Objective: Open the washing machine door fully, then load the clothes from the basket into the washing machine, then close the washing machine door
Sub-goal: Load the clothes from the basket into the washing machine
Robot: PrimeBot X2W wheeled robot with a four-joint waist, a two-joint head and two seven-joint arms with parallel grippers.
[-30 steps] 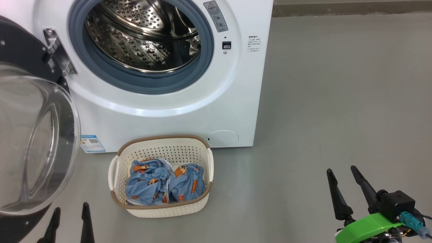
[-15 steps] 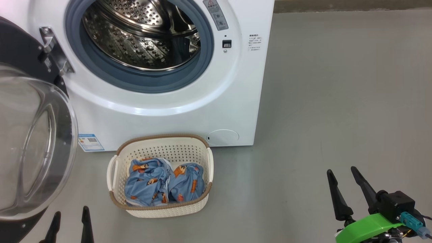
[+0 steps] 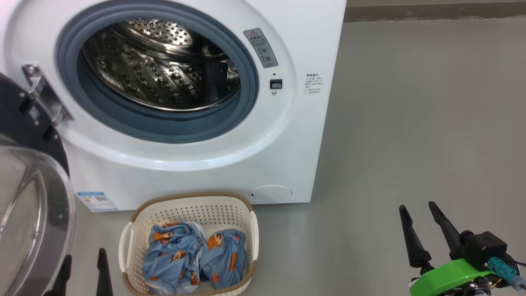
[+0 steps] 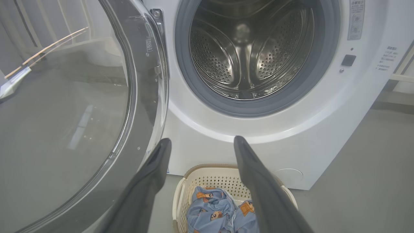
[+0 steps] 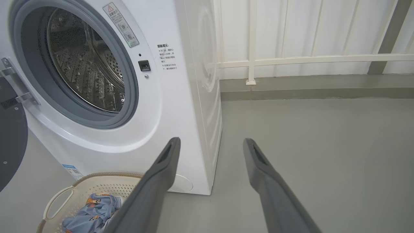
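- Okay, the washing machine stands with its door swung wide off its left side, and the drum is bare and gaping.
- The basket sits on the floor at the foot of the machine. The clothes lie inside it as two blue bundles, so nothing is loaded yet.
- The left gripper hangs in front of the machine, between the door's glass and the basket, fingers spread and empty.
- The right gripper waits well off the machine's right corner, fingers apart too, holding nothing.
- The risk, as I judge it: the left arm is so near the door that a reach for the bundles could knock the glass. A shallow pinch could also trail cloth over the rim or tip the light basket.
- Against a second ago, machine and basket sit lower in the head view. That is the camera moving, not the things: the basket keeps its place against the machine, and both grippers stay spread.
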